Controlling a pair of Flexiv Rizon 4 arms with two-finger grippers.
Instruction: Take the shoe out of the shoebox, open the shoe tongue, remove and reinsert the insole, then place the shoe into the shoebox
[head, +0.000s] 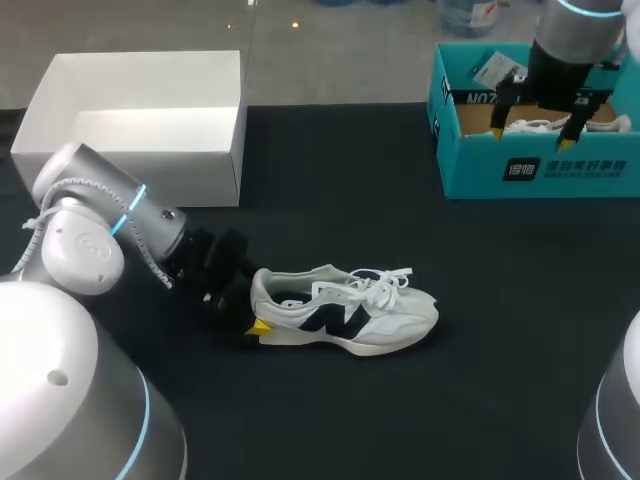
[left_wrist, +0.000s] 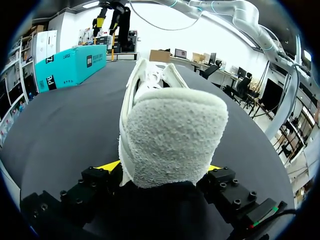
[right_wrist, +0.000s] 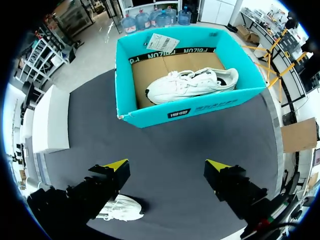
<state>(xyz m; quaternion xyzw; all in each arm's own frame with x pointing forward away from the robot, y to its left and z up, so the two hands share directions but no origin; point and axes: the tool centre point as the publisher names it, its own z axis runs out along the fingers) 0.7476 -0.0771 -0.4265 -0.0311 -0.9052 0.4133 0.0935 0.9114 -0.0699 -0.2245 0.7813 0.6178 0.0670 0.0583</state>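
The left hand (left_wrist: 162, 167) grips the heel of the shoe (head: 350, 312), which extends toward 3 o'clock on the worktop (head: 400, 420); the right hand (right_wrist: 166, 163) hangs wide open above the shoebox (head: 540, 172).

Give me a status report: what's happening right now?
Left gripper shut on shoe heel, on table. Right gripper open over shoebox; another shoe inside.

Shoebox (head: 560, 172), upper right: cut off by the frame's right edge. Second shoe (head: 612, 123) inside it: largely hidden behind box's front wall. Shoe (head: 350, 315), centre: its heel covers part of left tool (head: 257, 308). Left wrist view: toe hidden behind heel.
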